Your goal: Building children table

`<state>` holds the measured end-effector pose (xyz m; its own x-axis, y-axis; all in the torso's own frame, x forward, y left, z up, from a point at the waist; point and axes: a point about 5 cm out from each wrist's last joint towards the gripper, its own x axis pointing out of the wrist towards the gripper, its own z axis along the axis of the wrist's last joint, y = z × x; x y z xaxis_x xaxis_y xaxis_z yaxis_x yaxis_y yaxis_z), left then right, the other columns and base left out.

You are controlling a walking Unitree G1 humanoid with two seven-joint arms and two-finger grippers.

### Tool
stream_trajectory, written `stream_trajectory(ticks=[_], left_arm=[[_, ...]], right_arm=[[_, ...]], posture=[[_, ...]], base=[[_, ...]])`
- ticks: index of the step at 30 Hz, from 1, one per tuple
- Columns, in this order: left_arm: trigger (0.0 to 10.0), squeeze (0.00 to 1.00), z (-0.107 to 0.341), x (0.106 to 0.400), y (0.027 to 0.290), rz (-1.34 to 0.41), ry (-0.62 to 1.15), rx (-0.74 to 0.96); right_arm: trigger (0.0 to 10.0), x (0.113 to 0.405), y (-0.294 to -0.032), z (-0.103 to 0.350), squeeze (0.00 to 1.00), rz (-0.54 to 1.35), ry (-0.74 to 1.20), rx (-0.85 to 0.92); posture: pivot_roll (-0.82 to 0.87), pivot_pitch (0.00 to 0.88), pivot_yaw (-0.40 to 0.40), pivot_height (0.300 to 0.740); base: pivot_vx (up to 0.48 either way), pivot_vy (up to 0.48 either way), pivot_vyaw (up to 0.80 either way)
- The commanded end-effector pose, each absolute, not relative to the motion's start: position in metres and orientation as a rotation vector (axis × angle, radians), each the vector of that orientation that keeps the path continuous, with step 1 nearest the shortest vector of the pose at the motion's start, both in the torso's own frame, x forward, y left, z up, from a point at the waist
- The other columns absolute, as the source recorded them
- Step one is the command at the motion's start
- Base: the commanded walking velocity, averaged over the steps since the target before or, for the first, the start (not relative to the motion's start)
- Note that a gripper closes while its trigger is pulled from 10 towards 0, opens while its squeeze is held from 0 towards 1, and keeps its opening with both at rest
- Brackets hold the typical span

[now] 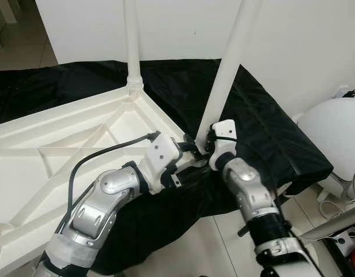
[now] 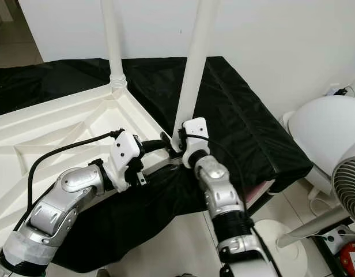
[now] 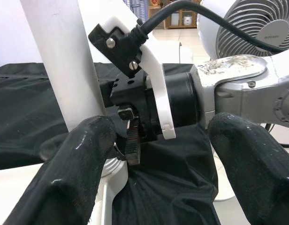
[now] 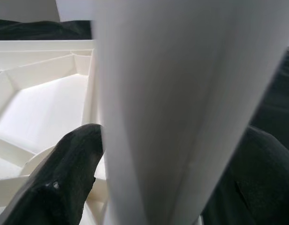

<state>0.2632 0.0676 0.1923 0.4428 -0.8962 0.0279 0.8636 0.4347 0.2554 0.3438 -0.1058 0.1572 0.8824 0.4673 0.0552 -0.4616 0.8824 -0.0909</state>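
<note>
We find the white tabletop point(image 1: 62, 150) lying upside down on a black cloth point(image 1: 264, 133), its ribbed underside up. One white leg point(image 1: 132, 40) stands upright in the far corner socket. A second leg point(image 1: 226, 63) rises at a slant from the near right corner, its foot at the socket there.

The right tool point(image 1: 207, 144) is closed around the base of this second leg; the right wrist view shows a black finger point(image 4: 64, 173) on each side of the tube. The left tool point(image 3: 158, 154) sits just beside that corner, its fingers spread wide with nothing between them, facing the right wrist.

In our judgement the step in hand is seating this leg. It leans, so it should be brought square to the socket before pressing or twisting, with the left tool steadying the tabletop corner.

A white fan point(image 2: 353, 184) stands on the floor to the right.
</note>
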Motion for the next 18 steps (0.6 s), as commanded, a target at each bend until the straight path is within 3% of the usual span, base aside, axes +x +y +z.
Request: stream_trajectory(ticks=[1,7,8,9,11,12,13,14,18], left_arm=[[10.0,0.0,0.191,0.264,0.066,-1.114,-0.163,0.226],[10.0,0.0,0.19,0.263,0.067,-1.115,-0.163,0.228],[10.0,0.0,0.19,0.263,0.067,-1.117,-0.163,0.23],[10.0,0.0,0.19,0.263,0.067,-1.118,-0.163,0.23],[10.0,0.0,0.191,0.263,0.066,-1.119,-0.163,0.231],[10.0,0.0,0.191,0.263,0.066,-1.121,-0.164,0.231],[10.0,0.0,0.191,0.263,0.066,-1.121,-0.164,0.231],[10.0,0.0,0.191,0.264,0.066,-1.122,-0.164,0.232],[10.0,0.0,0.191,0.263,0.066,-1.127,-0.165,0.23]], right_arm=[[10.0,0.344,-0.106,0.152,0.0,0.552,-0.055,-0.094],[10.0,0.348,-0.11,0.148,0.0,0.628,-0.027,-0.137],[9.5,0.349,-0.112,0.147,0.0,0.639,-0.024,-0.148],[7.8,0.351,-0.114,0.146,0.0,0.647,-0.023,-0.154],[7.8,0.352,-0.116,0.146,0.0,0.653,-0.023,-0.158],[0.8,0.354,-0.118,0.146,0.0,0.66,-0.026,-0.175],[0.8,0.354,-0.118,0.146,0.0,0.66,-0.026,-0.175],[0.0,0.356,-0.121,0.147,0.0,0.667,-0.031,-0.184],[0.0,0.36,-0.128,0.15,0.0,0.67,-0.037,-0.187]], posture=[[0.04,0.048,-0.048,0.74],[0.04,0.043,-0.045,0.74],[0.04,0.043,-0.043,0.74],[0.04,0.043,-0.043,0.74],[0.04,0.043,-0.043,0.74],[0.04,0.042,-0.041,0.74],[0.04,0.042,-0.041,0.74],[0.04,0.041,-0.041,0.74],[0.03,0.041,-0.041,0.74]], base=[[0.0,0.0,0.0],[0.0,0.0,0.0],[0.0,0.0,0.0],[0.0,0.0,0.0],[0.0,0.0,0.0],[0.0,0.0,0.0],[0.0,0.0,0.0],[0.0,0.0,0.0],[0.0,0.0,0.0]])
